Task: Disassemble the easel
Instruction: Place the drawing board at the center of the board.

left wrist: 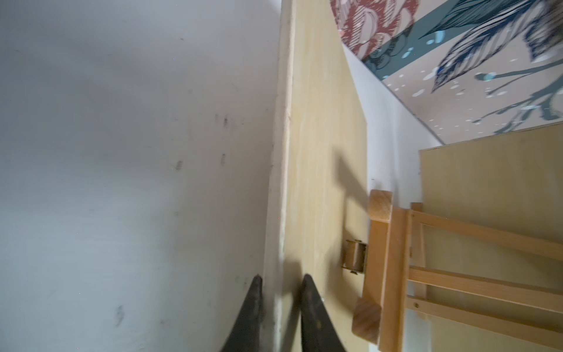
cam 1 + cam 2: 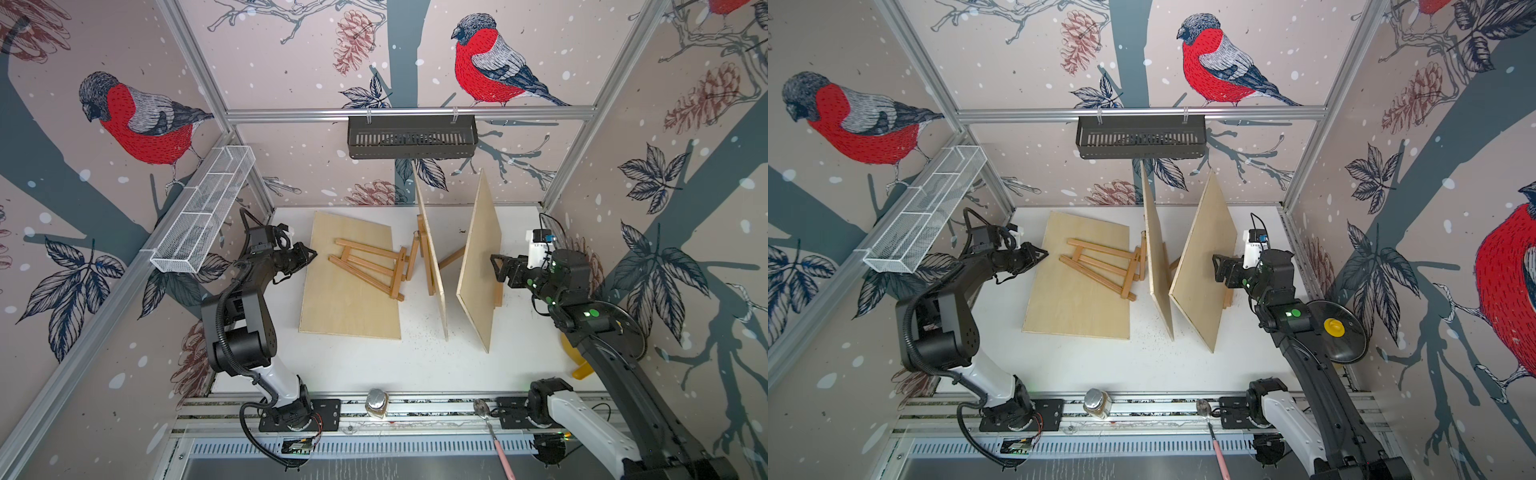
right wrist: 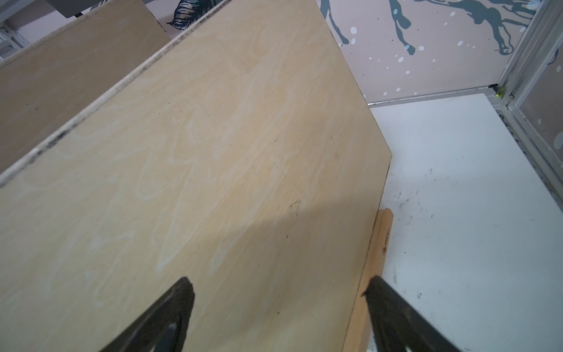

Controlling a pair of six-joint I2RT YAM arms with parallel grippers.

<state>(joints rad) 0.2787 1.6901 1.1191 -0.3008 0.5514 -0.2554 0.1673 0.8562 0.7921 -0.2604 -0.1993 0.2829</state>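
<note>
folded easel (image 2: 368, 266) on tilted board (image 2: 345, 307) | upright boards (image 2: 478, 257) to its right

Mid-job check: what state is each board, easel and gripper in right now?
Left board: tilted, its left edge lifted off the table.
Folded easel: collapsed, lying on the left board.
Middle board: upright, propped on the middle easel.
Right board: upright, tilted, resting on the right easel.
Left gripper: slightly open around the left board's left edge.
Right gripper: wide open, facing the right board, empty.

easel (image 2: 368, 266): wooden, folded | lying | atop tilted plywood board (image 2: 345, 307)
</note>
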